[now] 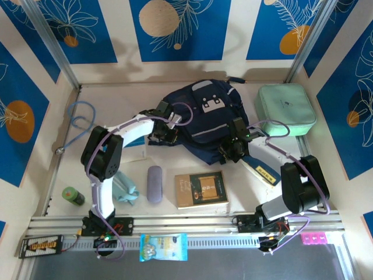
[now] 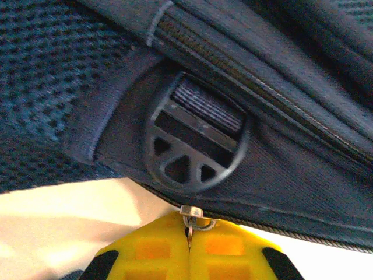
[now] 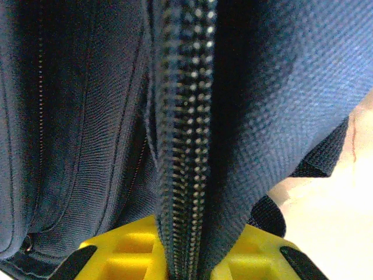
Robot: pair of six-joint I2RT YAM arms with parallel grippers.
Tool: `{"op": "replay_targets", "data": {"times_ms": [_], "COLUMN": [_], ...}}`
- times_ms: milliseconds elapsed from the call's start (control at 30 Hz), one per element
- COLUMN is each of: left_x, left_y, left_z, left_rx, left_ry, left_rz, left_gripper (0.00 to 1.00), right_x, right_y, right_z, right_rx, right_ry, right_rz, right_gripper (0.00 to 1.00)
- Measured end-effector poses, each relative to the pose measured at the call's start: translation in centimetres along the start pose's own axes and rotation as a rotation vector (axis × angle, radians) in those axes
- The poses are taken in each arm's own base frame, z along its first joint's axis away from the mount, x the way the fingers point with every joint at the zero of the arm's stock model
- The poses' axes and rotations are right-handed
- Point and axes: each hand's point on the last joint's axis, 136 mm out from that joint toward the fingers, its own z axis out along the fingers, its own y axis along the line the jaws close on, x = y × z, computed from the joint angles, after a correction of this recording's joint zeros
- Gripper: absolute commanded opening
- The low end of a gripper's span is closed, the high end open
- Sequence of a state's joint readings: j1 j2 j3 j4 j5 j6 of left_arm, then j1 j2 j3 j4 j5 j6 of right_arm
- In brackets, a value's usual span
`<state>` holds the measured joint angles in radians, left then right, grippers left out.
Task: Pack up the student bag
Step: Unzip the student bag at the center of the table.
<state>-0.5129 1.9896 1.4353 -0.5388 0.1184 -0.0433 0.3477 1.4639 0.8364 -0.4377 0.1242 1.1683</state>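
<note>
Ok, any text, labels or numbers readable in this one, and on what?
Nothing can be read.
Book: cover print, too small.
Mint case: small dark mark, too small.
Yellow sticker on right arm: dark print, blurred.
Packet: print blurred.

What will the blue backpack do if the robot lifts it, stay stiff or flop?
Probably floppy: the backpack is soft woven cloth, folding where the right gripper pinches its zipper edge. It looks slumped and lumpy, so it would likely sag. The rough weave probably won't slip.
</note>
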Motion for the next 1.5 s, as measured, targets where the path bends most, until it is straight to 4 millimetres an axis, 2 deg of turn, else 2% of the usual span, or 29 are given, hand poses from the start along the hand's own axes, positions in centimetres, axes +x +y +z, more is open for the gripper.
{"op": "replay_targets", "data": {"times_ms": [333,733,833,967,1033,1133,1267,1400,1500], "left_x": [-1.3,-2.6,-3.1,-3.4,-3.1,-3.0,-3.3,-3.7,-3.4], "left_y": [2.1,7.2,8.5,10.4,11.1,11.0,9.8,7.9,6.4], "left_z": [0.5,-0.4,-0.7,-1.3,-1.9,-3.4,-6.3,-9.7,-12.0], "left_rx": [-0.031,-0.136,-0.183,-0.257,-0.275,-0.267,-0.226,-0.154,-0.089], "left_ry": [0.004,-0.041,-0.063,-0.084,-0.095,-0.121,-0.187,-0.266,-0.322], "left_rz": [0.100,0.042,0.014,-0.039,-0.071,-0.112,-0.170,-0.237,-0.291], "left_gripper": [0.00,0.02,0.12,0.30,0.40,0.48,0.54,0.67,0.74], "right_x": [0.0,1.6,2.3,2.8,2.9,2.8,2.4,2.0,2.2], "right_y": [0.6,5.5,6.5,7.5,7.9,8.1,8.4,9.2,8.4], "right_z": [0.6,2.5,2.9,3.0,2.9,2.7,0.5,-4.0,-6.3], "right_rx": [-0.018,-0.157,-0.179,-0.193,-0.198,-0.199,-0.224,-0.290,-0.289], "right_ry": [0.009,0.101,0.123,0.137,0.137,0.129,0.087,0.018,-0.012], "right_rz": [-0.039,-0.037,-0.026,-0.027,-0.032,-0.042,-0.096,-0.176,-0.233], "right_gripper": [0.17,0.17,0.19,0.24,0.33,0.49,0.63,0.69,0.70]}}
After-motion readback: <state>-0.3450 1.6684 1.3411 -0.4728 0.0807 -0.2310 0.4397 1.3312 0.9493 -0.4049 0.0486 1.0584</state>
